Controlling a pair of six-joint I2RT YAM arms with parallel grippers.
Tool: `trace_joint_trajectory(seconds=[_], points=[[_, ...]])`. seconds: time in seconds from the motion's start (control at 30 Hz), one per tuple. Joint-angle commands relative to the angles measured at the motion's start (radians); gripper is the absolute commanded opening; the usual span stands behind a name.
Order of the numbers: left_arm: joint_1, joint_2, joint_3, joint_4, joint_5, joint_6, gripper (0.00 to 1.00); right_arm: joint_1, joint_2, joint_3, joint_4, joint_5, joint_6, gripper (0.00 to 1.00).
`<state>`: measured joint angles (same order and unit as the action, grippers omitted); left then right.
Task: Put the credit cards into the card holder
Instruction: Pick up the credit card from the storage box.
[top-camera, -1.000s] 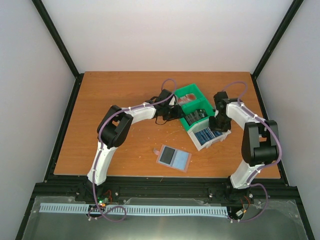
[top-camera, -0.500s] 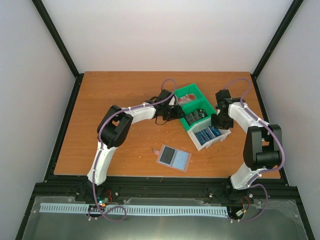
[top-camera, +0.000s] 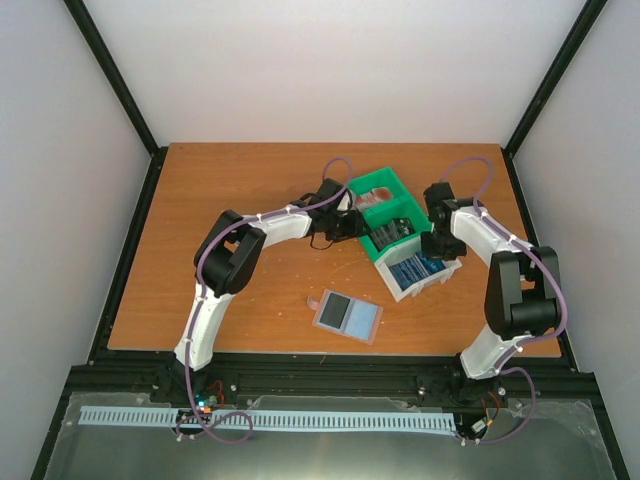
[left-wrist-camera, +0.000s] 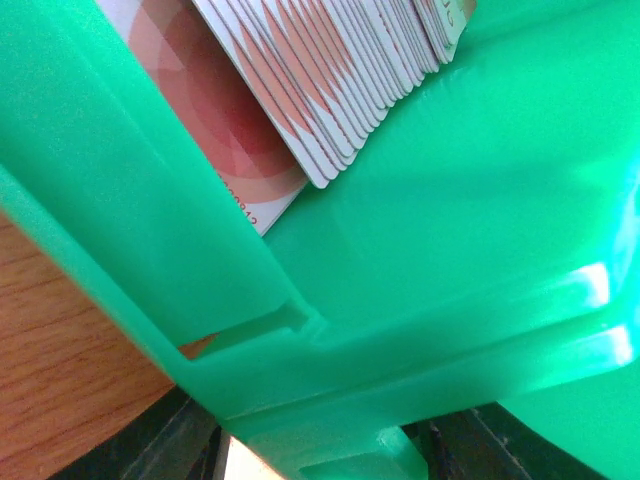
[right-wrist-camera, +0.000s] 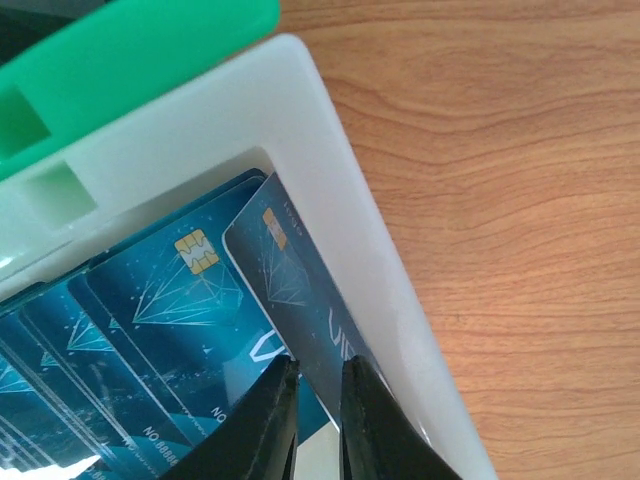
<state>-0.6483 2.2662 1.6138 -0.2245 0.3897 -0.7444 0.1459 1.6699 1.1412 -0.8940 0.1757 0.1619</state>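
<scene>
Green-and-white compartment tray (top-camera: 368, 187) sits right of the table's (top-camera: 220, 180) centre, green end toward the far edge, white end toward the near right corner. Red-and-white cards (left-wrist-camera: 330, 90) stand fanned in the green end compartment. A dark stack (top-camera: 395, 232) fills the middle one. Blue cards (top-camera: 415, 270) are in the white end compartment. Right gripper (right-wrist-camera: 312, 400) is down at the white compartment. Its fingers (right-wrist-camera: 262, 425) are drawn in to a narrow slot but do not yet pinch the lower edge of the outermost blue card (right-wrist-camera: 290, 275). That card leans apart from the other blue ones, chip end up, against the white wall (right-wrist-camera: 330, 150). Left gripper (top-camera: 345, 224) is against the side of the green end that faces the left edge. The left wrist view is filled by the green wall and the red-and-white stack; only dark shapes show below the wall, but that hand is part open, though I cannot tell whether it grips anything. Card holder (top-camera: 348, 316) lies opened flat, grey-blue inside up, near the middle of the near edge, well apart from the tray and both grippers.
</scene>
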Motion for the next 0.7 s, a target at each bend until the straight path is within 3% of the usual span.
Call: trace_joint_trajectory(seconds=[0.0, 0.43, 0.67], points=[[0.000, 0.055, -0.037, -0.135, -0.020, 0.066, 0.52, 0.021, 0.029, -0.005, 0.009, 0.095, -0.023, 0.14], [0.002, 0.058, -0.035, -0.135, -0.012, 0.060, 0.52, 0.089, 0.079, 0.001, 0.015, 0.208, -0.065, 0.18], [0.002, 0.054, -0.034, -0.134, -0.002, 0.067, 0.52, 0.125, 0.078, 0.011, 0.009, 0.216, -0.075, 0.04]])
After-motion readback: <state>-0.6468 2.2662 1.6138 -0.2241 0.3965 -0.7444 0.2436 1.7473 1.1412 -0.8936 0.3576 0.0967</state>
